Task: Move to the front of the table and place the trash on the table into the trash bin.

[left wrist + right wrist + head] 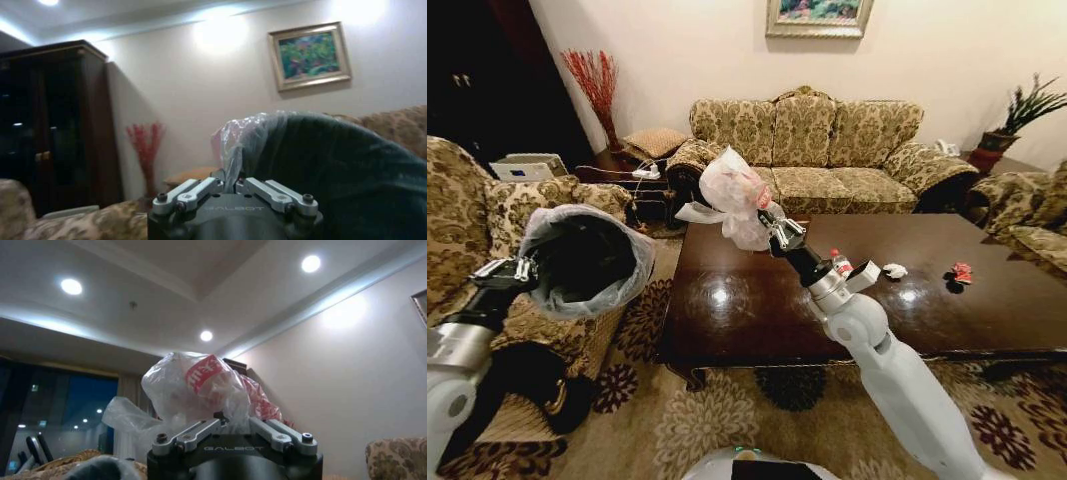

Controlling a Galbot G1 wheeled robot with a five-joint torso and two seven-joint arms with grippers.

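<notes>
A white-and-pink plastic bag bundle [732,195] is held pinched in the right end effector [781,236] above the tabletop's [757,300] far-left corner, while the lined trash bin [587,258], tilted mouth-first toward it, is gripped at its rim by the left end effector [511,268], apparently for the drop.

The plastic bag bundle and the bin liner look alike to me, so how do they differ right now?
The plastic bag bundle is white with pink-red print, bunched into a closed lump; the bin liner is plain whitish-grey and spread open over the trash bin rim. The right gripper holds the bundle up over the table; the left gripper holds the bin beside it. Both are thin crinkled plastic.
</notes>
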